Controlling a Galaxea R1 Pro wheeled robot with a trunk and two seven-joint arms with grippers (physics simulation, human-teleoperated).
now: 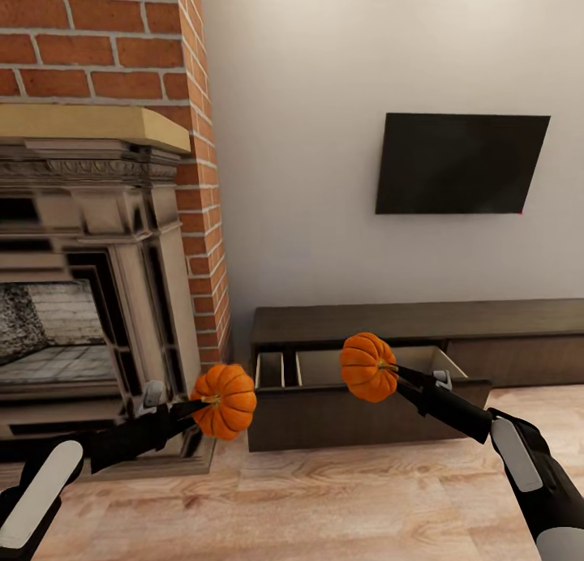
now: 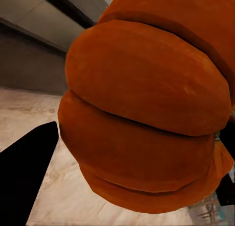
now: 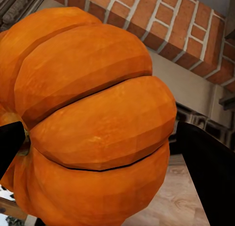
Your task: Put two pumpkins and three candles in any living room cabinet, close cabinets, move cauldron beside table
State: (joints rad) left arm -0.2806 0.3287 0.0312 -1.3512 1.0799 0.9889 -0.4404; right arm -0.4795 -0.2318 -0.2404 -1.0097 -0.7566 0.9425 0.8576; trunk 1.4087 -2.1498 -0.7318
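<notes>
Each arm carries one orange ribbed pumpkin in the air. My left gripper (image 1: pixel 204 404) is shut on the stem side of the left pumpkin (image 1: pixel 225 400), held low in front of the fireplace's right edge; close up, this pumpkin (image 2: pixel 147 108) sits between dark fingers (image 2: pixel 27 172). My right gripper (image 1: pixel 395 372) is shut on the right pumpkin (image 1: pixel 367 366), which hangs over the front of an open drawer (image 1: pixel 357 369) of the long dark-brown cabinet (image 1: pixel 487 318). That pumpkin (image 3: pixel 88 118) looms large in the right wrist view. The drawer's pale interior has dividers. Candles and cauldron are out of view.
An ornate carved fireplace (image 1: pixel 89 301) with a brick chimney (image 1: pixel 105 50) stands at the left, close to the left arm. A dark television (image 1: pixel 461 164) hangs on the wall above the cabinet. Pale wood floor (image 1: pixel 324 504) stretches in front of me.
</notes>
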